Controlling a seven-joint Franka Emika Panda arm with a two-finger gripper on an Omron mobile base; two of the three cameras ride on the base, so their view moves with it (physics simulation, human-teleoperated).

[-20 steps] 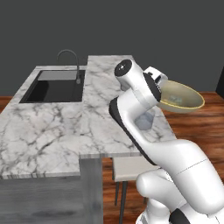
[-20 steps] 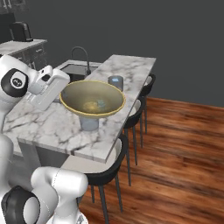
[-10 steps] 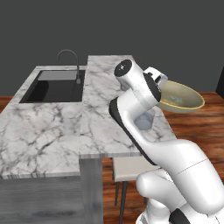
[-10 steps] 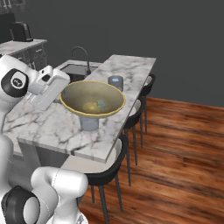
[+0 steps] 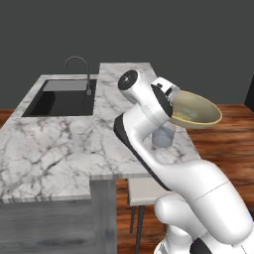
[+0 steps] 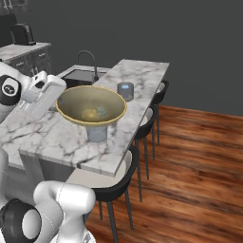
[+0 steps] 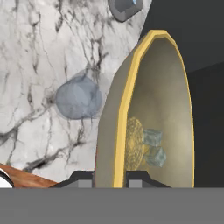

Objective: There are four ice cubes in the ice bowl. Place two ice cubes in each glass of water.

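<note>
Ice bowl held up over the marble island by its rim

The gripper [image 7: 110, 177] is clamped tight on the near rim of the yellowish ice bowl [image 6: 90, 105], one dark fingertip [image 7: 81, 178] on either side of the wall. Two pale ice cubes [image 7: 153, 146] lie together in the bowl just beyond the fingers. One glass of water [image 7: 78, 98] stands on the counter [image 5: 64, 144] below the hand, beside the bowl; the other glass [image 6: 125, 90] stands farther ahead
</note>
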